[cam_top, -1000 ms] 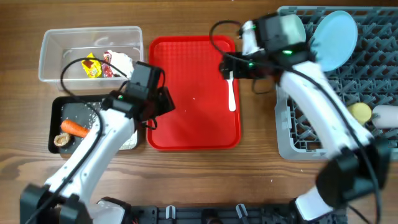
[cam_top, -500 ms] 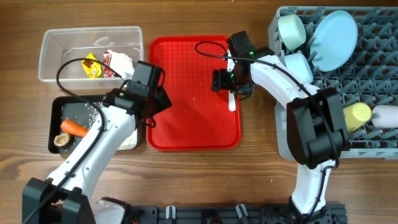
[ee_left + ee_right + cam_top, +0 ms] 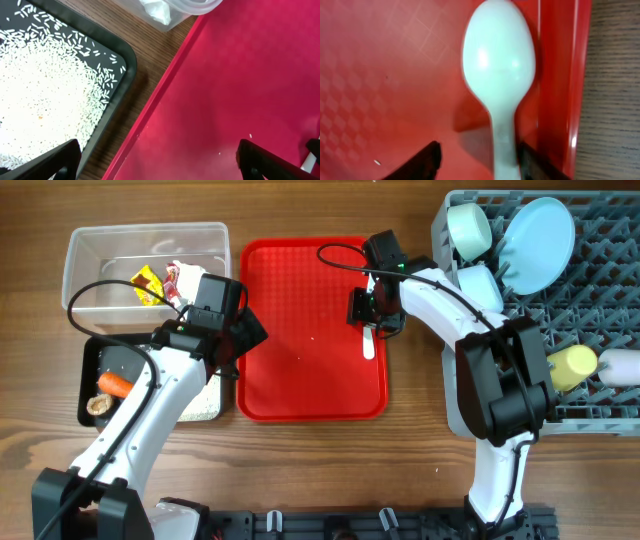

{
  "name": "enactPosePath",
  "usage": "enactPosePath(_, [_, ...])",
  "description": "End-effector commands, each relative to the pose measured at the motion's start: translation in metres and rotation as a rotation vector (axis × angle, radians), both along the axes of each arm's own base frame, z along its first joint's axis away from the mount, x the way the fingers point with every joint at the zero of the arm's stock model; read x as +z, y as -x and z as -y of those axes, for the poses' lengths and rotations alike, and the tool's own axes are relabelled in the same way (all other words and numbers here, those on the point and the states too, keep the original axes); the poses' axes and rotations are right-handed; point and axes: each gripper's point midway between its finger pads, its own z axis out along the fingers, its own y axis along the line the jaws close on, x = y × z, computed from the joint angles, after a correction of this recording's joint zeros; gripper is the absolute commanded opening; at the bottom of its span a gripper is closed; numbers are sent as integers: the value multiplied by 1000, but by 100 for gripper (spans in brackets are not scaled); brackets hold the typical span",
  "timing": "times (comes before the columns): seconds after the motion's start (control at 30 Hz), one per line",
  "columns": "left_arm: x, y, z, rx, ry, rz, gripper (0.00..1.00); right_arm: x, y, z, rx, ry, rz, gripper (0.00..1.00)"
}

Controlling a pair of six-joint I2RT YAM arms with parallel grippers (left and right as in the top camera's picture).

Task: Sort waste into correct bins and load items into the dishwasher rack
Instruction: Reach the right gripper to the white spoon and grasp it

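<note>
- Overhead view:
  - The red tray [image 3: 300, 375] is taken as the landmark. One white spoon [image 3: 370, 343] lies by its right edge, and the right gripper [image 3: 372, 320] is set over the spoon's handle.
  - Right of the red tray, the dishwasher rack [image 3: 600, 300] holds one plate [image 3: 540, 240], two bowls [image 3: 467, 225] and two cups, the yellow cup [image 3: 572, 365] and the white cup [image 3: 622, 366].
  - Left of the red tray two bins are counted. The clear tub [image 3: 100, 240] holds two wrappers [image 3: 148, 283] and one tissue [image 3: 197, 280]. The black tray [image 3: 88, 360] holds one carrot [image 3: 118, 385], one brown lump [image 3: 98, 406] and rice [image 3: 205, 402].
  - The left gripper [image 3: 240, 348] hangs over the red tray's left edge.
- Left wrist view:
  - The left gripper [image 3: 159, 150] is spread wide and holds nothing.
  - Rice is heaped in the black tray, beside the red tray's rim. Two stray grains [image 3: 250, 135] are seen on the red tray.
- Right wrist view:
  - The spoon's handle is straddled by the right gripper's fingers [image 3: 427, 160], which are narrowly parted and not yet pinched on it.
  - The step in hand is judged to be the spoon pickup, the last item to load.
  - Next, the jaws are to be closed squarely on the thin handle. The spoon is then to be lifted clear of the red tray's rim and carried right to the rack.
</note>
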Motion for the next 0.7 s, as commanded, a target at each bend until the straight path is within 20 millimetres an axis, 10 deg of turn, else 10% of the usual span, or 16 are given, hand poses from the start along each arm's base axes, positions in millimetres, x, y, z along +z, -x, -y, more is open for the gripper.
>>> enactPosePath(0.0, [-2,-1,-5,21,-14,-3,100,-26,10,2,3,42,-53,38])
enactPosePath(0.27, [-2,-1,-5,21,-13,-3,100,-26,10,2,3,41,-52,4])
enactPosePath(0.57, [-2,-1,-5,21,-13,-3,100,-24,11,-2,19,16,-53,4])
enactPosePath(0.67, [-2,-1,-5,22,-13,-3,100,4,10,-5,64,-47,-23,4])
